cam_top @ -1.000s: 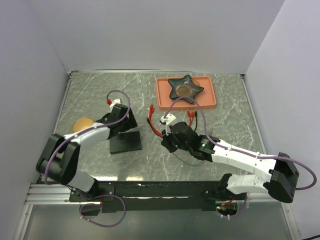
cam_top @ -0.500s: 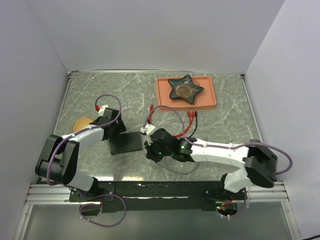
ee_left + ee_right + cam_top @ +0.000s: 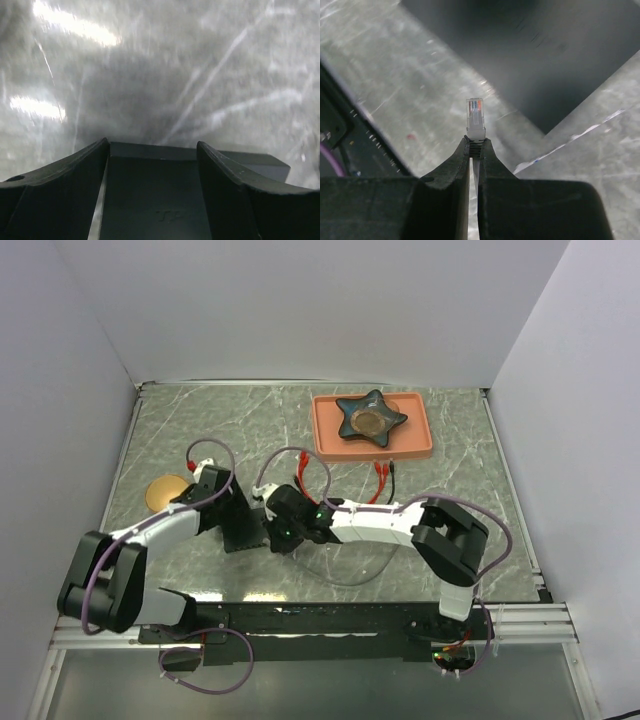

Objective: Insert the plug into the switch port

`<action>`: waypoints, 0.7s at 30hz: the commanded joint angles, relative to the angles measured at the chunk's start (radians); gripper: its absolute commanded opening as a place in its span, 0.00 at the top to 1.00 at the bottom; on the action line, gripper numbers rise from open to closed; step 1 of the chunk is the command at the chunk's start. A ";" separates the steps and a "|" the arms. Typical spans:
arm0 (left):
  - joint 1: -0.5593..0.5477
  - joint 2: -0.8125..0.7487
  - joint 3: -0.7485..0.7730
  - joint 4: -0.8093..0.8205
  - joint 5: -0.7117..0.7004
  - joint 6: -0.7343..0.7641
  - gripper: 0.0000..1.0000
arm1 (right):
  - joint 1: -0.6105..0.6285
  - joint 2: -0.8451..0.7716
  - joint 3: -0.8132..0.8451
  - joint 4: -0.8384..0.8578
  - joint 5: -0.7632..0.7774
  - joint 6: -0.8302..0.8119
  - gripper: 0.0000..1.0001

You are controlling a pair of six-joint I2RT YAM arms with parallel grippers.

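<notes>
The switch (image 3: 243, 536) is a flat black box on the table, mostly covered by both grippers in the top view. My left gripper (image 3: 232, 512) is open and sits low over it. In the left wrist view the switch (image 3: 150, 190) fills the space between the fingers (image 3: 60, 180) and runs on past the right one. My right gripper (image 3: 277, 533) is at the switch's right side, shut on a clear plug (image 3: 475, 117) that sticks out past its tips. The plug hangs over bare table, a little short of the switch's corner (image 3: 545, 55). The sockets show along the switch's front edge.
An orange tray (image 3: 325, 440) with a dark star-shaped dish (image 3: 370, 417) stands at the back. Red-tipped leads (image 3: 385, 475) lie in front of it. A tan disc (image 3: 163, 492) lies at the left. A thin grey cable (image 3: 350, 578) loops near the front edge.
My right gripper has swept left across the table with the plug, up to the switch. My left gripper has come forward from the switch's far edge to sit over it.
</notes>
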 commanded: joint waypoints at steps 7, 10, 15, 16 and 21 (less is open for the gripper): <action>-0.033 -0.203 -0.147 -0.004 0.181 -0.105 0.27 | -0.096 0.057 0.070 0.004 -0.012 0.000 1.00; -0.045 -0.249 -0.137 -0.051 0.172 -0.117 0.27 | -0.099 0.071 0.084 -0.008 0.006 -0.003 1.00; -0.059 -0.328 -0.143 -0.077 0.190 -0.132 0.27 | -0.116 0.113 0.122 -0.028 0.023 -0.016 1.00; -0.059 -0.334 -0.143 -0.085 0.169 -0.134 0.26 | -0.118 0.102 0.128 -0.042 0.029 -0.020 1.00; -0.061 -0.323 -0.129 -0.108 0.109 -0.126 0.23 | -0.115 -0.022 0.059 -0.054 0.046 -0.056 1.00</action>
